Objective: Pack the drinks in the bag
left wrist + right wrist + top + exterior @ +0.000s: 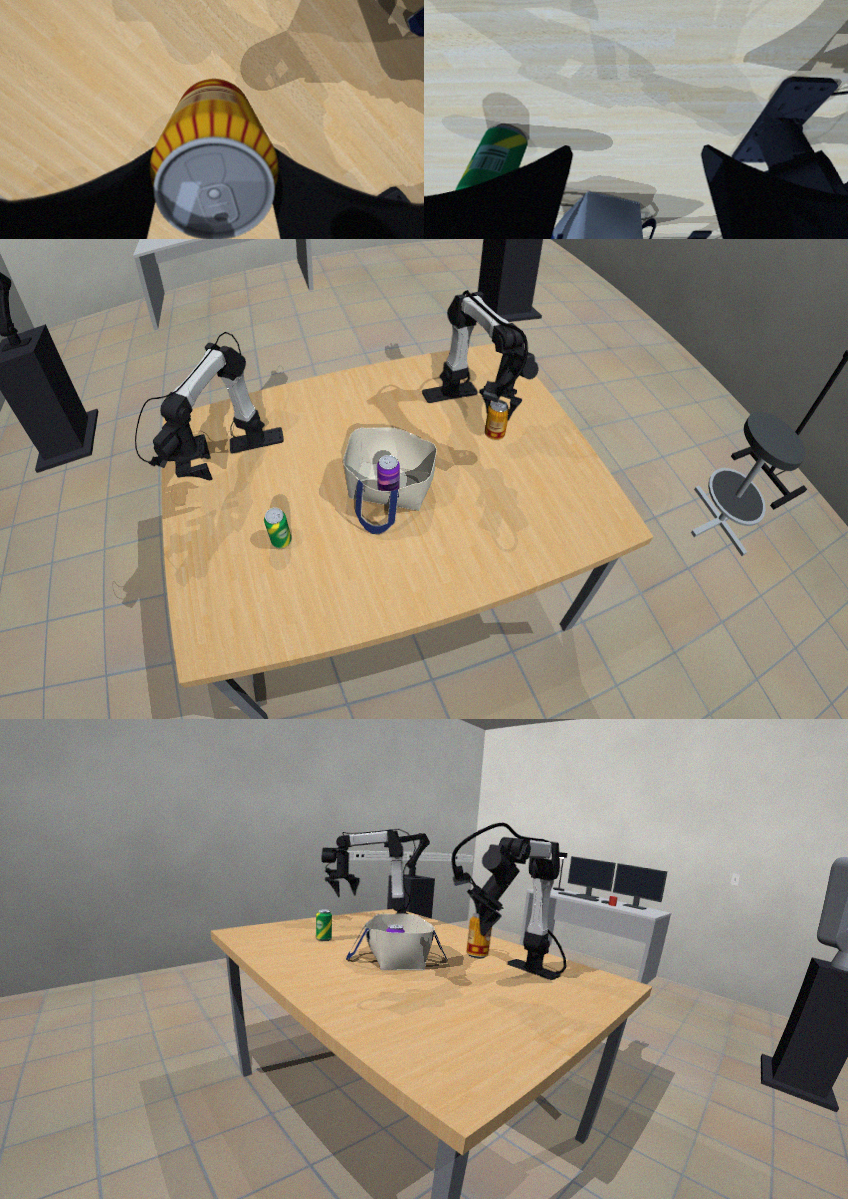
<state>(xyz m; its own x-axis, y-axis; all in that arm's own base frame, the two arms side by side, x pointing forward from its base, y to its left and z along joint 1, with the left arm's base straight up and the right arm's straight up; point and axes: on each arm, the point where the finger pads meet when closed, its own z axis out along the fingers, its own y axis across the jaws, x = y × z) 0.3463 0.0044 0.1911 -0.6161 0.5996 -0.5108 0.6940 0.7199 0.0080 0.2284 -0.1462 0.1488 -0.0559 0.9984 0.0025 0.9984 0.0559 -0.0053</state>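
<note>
My left gripper [499, 411] [214, 147] is shut on the orange can [477, 943], upright and a little above the table. The white canvas bag [410, 499] [401, 952] stands mid-table with its walls up and its mouth open. A purple can [388, 473] [395, 928] stands inside the bag near one wall; its base is hidden. A green can [277, 530] [323, 925] [494, 156] stands upright on the table. My right gripper [207, 462] [346, 893] [636, 148] is open and empty, high above the table, away from the green can.
A blue handle [374, 530] hangs outside the bag and reaches the table [380, 601]. The other handle is on the bag's opposite side in the exterior view. Both arm bases [449, 393] [256, 440] stand near the table's back edge. A stool [773, 441] stands away from the table.
</note>
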